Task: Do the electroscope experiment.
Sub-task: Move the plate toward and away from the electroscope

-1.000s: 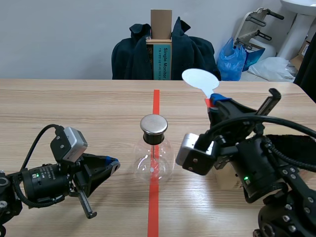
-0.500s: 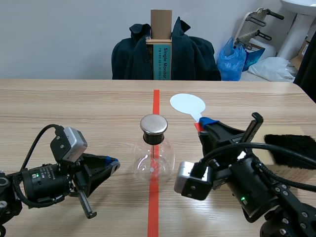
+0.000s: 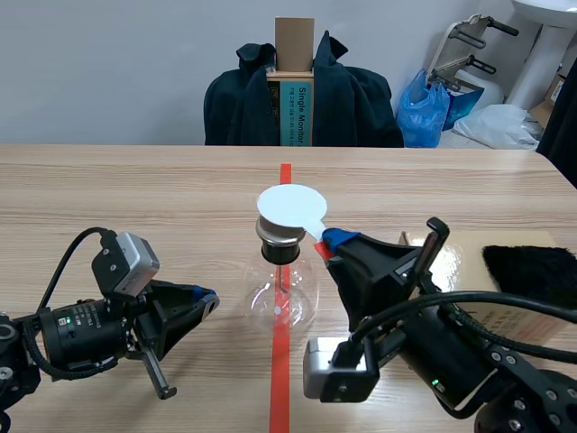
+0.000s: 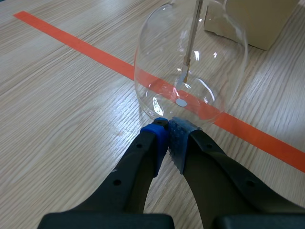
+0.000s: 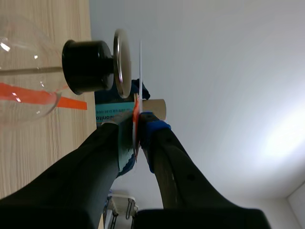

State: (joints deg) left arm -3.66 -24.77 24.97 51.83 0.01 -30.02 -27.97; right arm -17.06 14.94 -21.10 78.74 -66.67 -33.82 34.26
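— Over the last second the right gripper (image 3: 329,242) had swung its paddle (image 3: 291,207) leftward and down, from well to the right of the flask (image 3: 293,302) to just above the cap (image 3: 275,236). Nothing on the left had stirred.
— And the left gripper (image 4: 169,138)?
— It lay low on the surface (image 3: 135,198), fingers together on nothing, with its tips a little to the left of the flask.
— Where was the flask?
— It stood upright on the tape (image 3: 285,180) in the middle of the surface, between the two grippers. A thin rod hung inside the glass.
— Did the paddle touch the cap?
— In the scene view the white disc hid most of it. The right wrist view showed a thin gap, with disc and cap lying parallel.
— How was it held?
— The right gripper was clamped on the paddle's red handle, just right of the flask's neck.
— And farther right?
— A box (image 4: 259,19) stood there, with a black cloth (image 3: 532,271) on top of it.
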